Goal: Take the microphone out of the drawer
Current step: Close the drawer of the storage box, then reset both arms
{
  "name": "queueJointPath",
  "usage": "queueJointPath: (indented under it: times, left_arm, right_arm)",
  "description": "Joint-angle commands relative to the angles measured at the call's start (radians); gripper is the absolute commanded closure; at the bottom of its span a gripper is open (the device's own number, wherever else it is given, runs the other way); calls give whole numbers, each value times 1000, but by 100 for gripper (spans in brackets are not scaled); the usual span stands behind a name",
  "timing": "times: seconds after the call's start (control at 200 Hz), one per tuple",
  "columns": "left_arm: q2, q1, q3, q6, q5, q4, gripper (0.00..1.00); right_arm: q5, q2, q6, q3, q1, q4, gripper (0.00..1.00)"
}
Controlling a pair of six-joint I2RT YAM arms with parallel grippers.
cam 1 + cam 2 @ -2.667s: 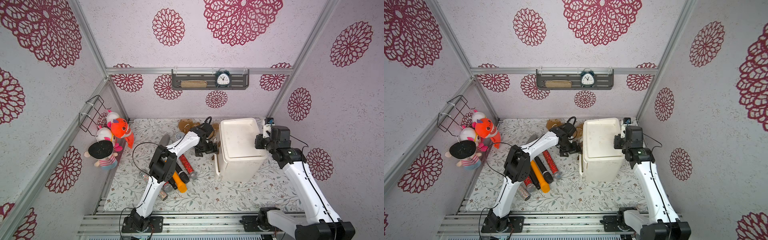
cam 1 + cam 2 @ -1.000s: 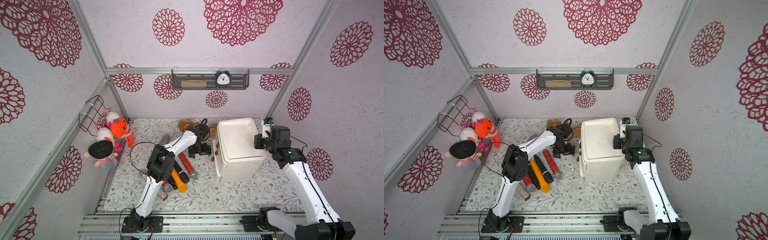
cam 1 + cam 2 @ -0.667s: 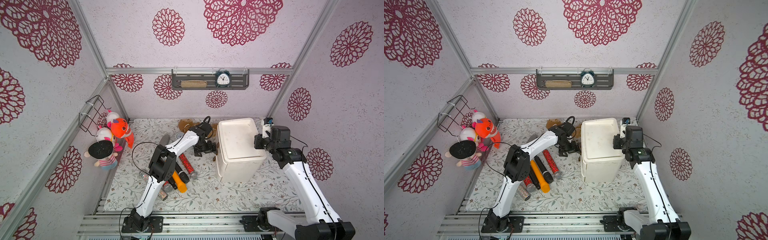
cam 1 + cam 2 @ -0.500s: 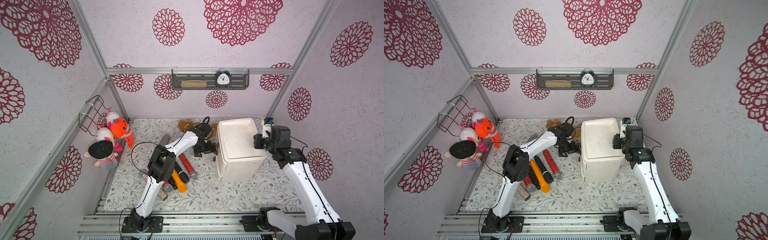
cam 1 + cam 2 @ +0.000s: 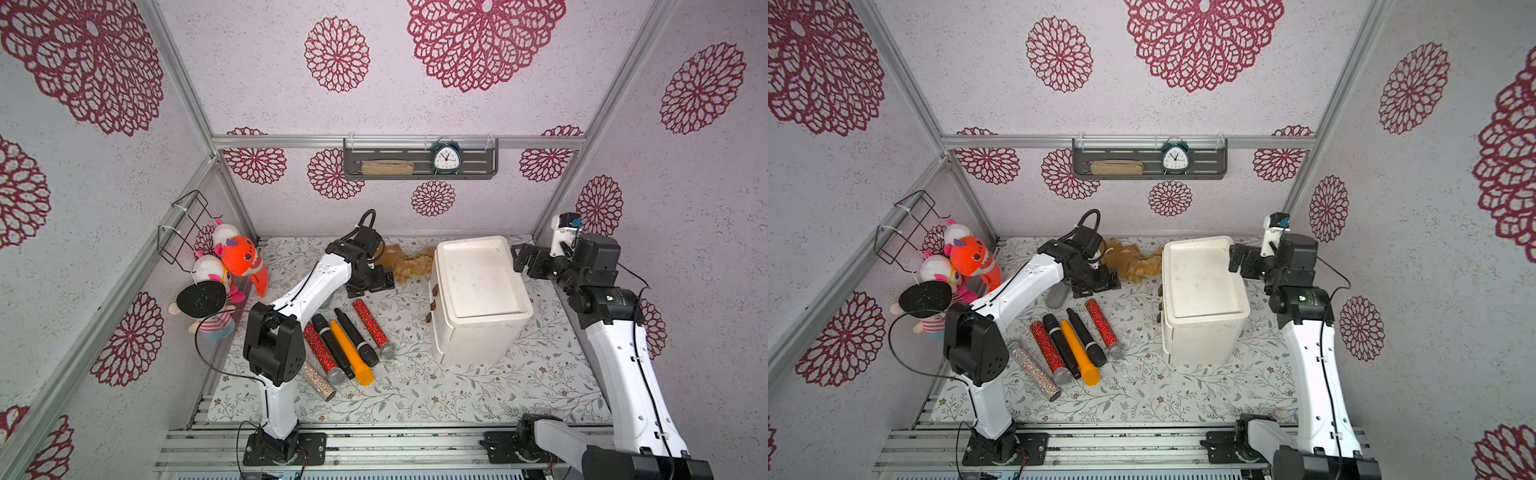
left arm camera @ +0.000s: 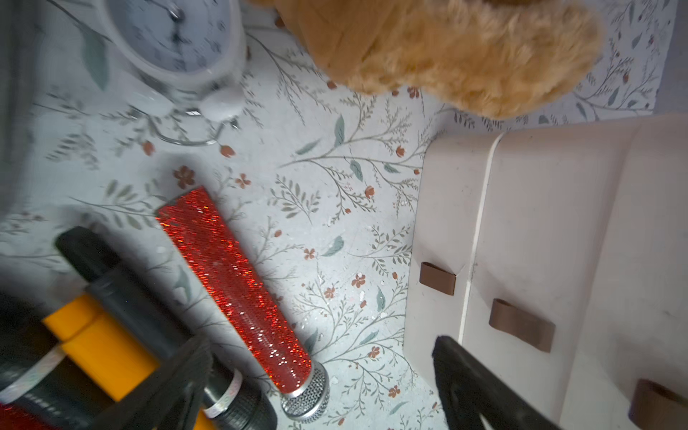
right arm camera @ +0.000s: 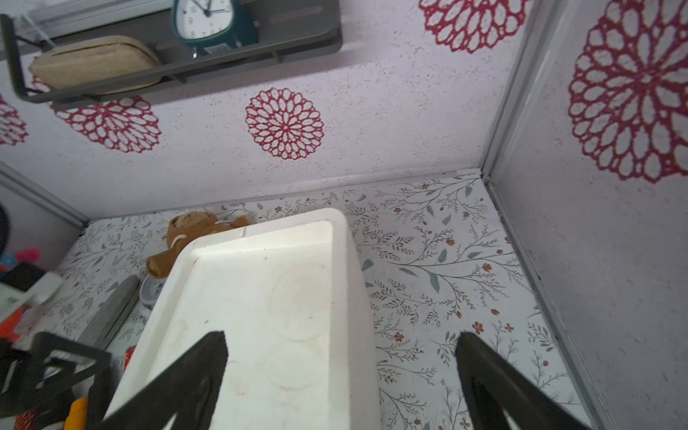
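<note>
- The microphone to be removed appeared to be already out, among those on the table. It was judged to have come out of the white drawer unit (image 5: 478, 286), right of centre in both top views. All of the unit's drawers appeared shut.
- Several loose microphones (image 5: 351, 353) lay in a row on the table (image 5: 415, 390), left of the unit and below frame centre. They served as a guide to handling.
- Expected handling: rigid and fairly light, with a round barrel liable to roll. Smooth bodies were probably slippery, glitter skins less so.
- Recommended hold: across the barrel near mid-length, clear of the mesh head.
- Access no longer called for a pull on one of the brown pull tabs (image 6: 521, 325). These looked like soft loops on the drawer fronts, best pinched flat.
- Left gripper (image 6: 320, 342): fingers spread wide and holding nothing. It was rising over the table, between a red glitter microphone (image 6: 234, 294) and the drawer fronts. Both fingers (image 6: 476, 387) stood clear of the tabs.
- Right gripper (image 7: 340, 337): fingers spread wide and empty, straddling the unit's upper right edge in a top view. One finger (image 7: 186, 372) was over the lid and the other over bare table. Contact with the lid could not be determined.
</note>
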Motion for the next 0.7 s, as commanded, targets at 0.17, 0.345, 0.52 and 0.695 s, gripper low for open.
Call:
queueJointPath:
  times: [0.17,0.345,0.52,0.695]
  left_arm:
    - [-210,74,-169,149,-263,115,3]
    - [-335,162,-300,202,-355,196,3]
    - [-425,320,-417,220,-328,277,3]
    - [-504,382,-561,318,-403,417,3]
  right_arm:
    - [200,82,78,-70,-113,71,1]
    - [335,56,15,-301,-123,294,1]
    - [257,7,-47,-678,-125,744,1]
    - [203,77,-11,-776,-118,873,1]
